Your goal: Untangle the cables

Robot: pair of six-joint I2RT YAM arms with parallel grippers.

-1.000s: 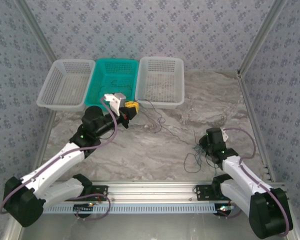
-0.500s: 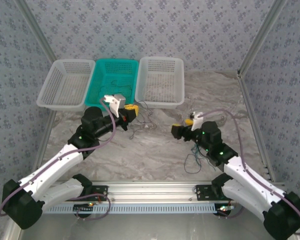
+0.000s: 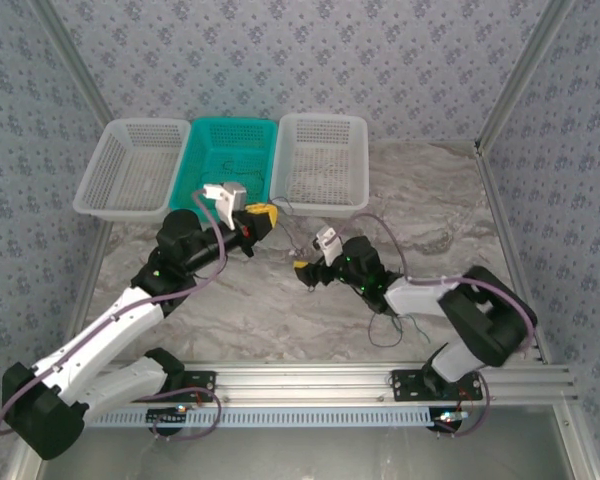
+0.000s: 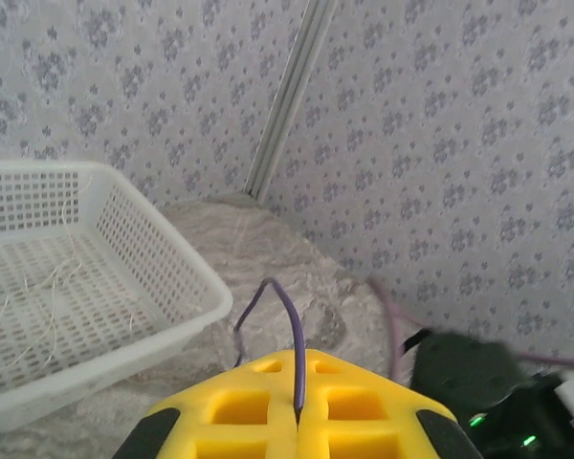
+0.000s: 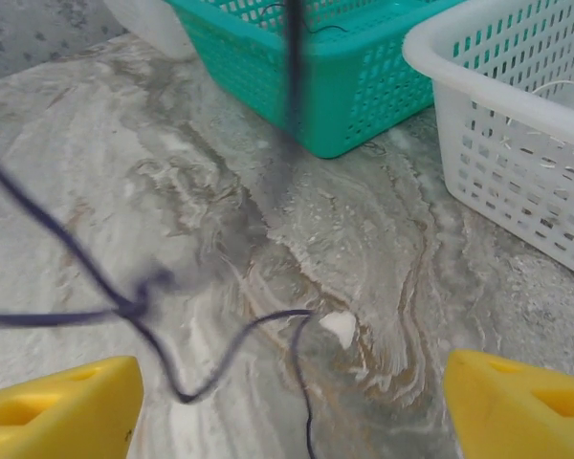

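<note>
Far edge closed off by three baskets in a row: left white basket (image 3: pixel 140 124), teal basket (image 3: pixel 230 122), right white basket (image 3: pixel 363 170). Open bare table (image 3: pixel 440 215) at the far right, up to the wall. Also open at the left, beside the left arm (image 3: pixel 120 315). In the middle, only a narrow passage between left gripper (image 3: pixel 261 214) and right gripper (image 3: pixel 302 270), crossed by thin cables (image 5: pixel 139 308). More strands lying near right, beside the right arm (image 3: pixel 430 295).

Bright, soft light falls evenly everywhere. Shadows on the desk (image 3: pixel 280 310) are faint. The top picture is sharp except for the blurry right arm. In the right wrist picture, the close dark cables (image 5: pixel 293 67) look blurry.
</note>
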